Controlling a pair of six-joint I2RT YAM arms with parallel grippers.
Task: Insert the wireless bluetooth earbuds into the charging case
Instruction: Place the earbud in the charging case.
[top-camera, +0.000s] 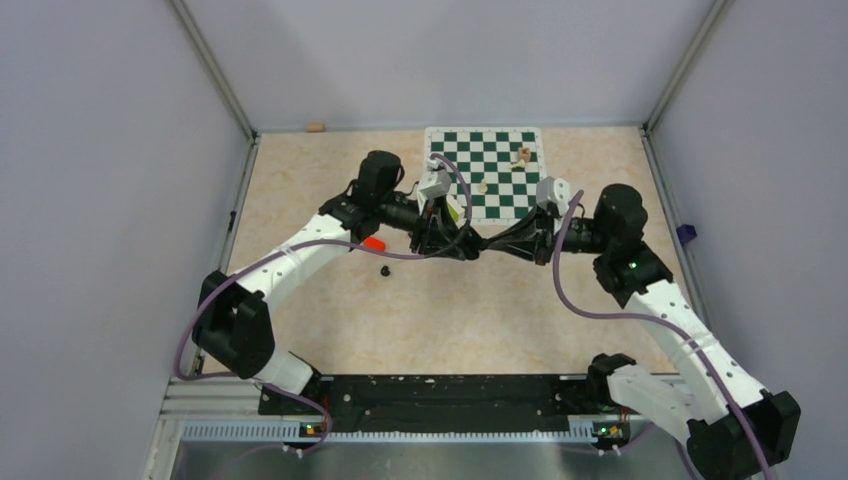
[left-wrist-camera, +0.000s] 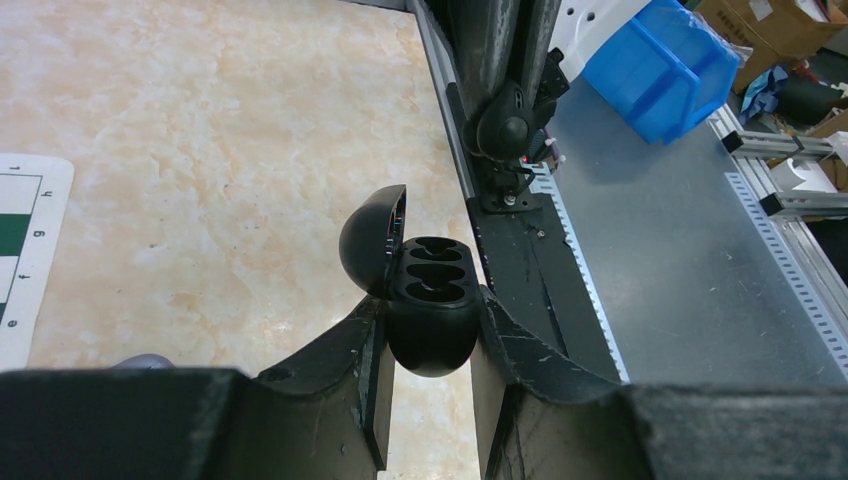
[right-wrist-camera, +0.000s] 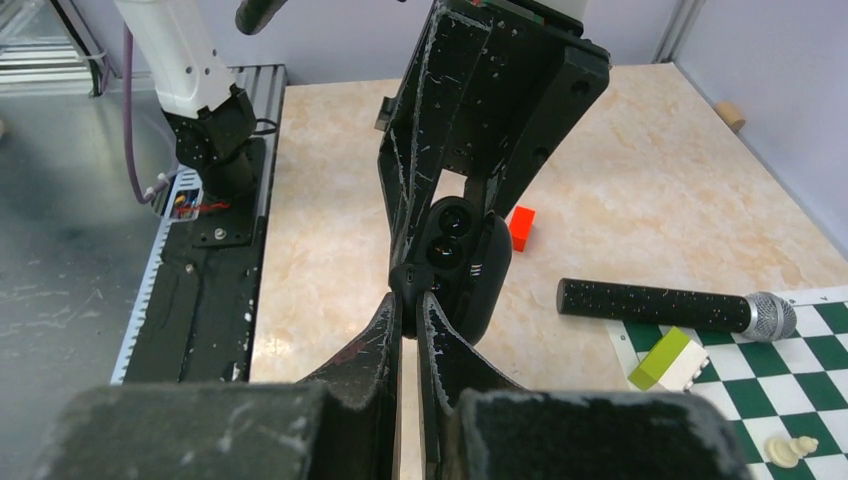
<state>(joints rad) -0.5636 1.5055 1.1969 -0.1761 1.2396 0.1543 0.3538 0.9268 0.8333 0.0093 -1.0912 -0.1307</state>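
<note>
My left gripper (top-camera: 468, 245) (left-wrist-camera: 431, 305) is shut on the black charging case (left-wrist-camera: 432, 325), held above the table with its lid (left-wrist-camera: 370, 240) swung open to the left. Its two slots look dark. In the right wrist view the case (right-wrist-camera: 470, 270) hangs from the left fingers (right-wrist-camera: 440, 120). My right gripper (top-camera: 492, 247) (right-wrist-camera: 410, 300) is shut on a small glossy black earbud (right-wrist-camera: 410, 278) pressed against the case's near edge. A second black earbud (top-camera: 385, 270) lies on the table left of the grippers. A purple piece is in view by the right wall.
A red block (top-camera: 373, 243) (right-wrist-camera: 520, 227) lies beside the left arm. A black microphone (right-wrist-camera: 660, 305) and a yellow-green block (right-wrist-camera: 660, 360) lie at the chessboard's (top-camera: 485, 170) edge, with chess pieces (top-camera: 522, 155) on it. A cork (top-camera: 315, 127) sits by the back wall.
</note>
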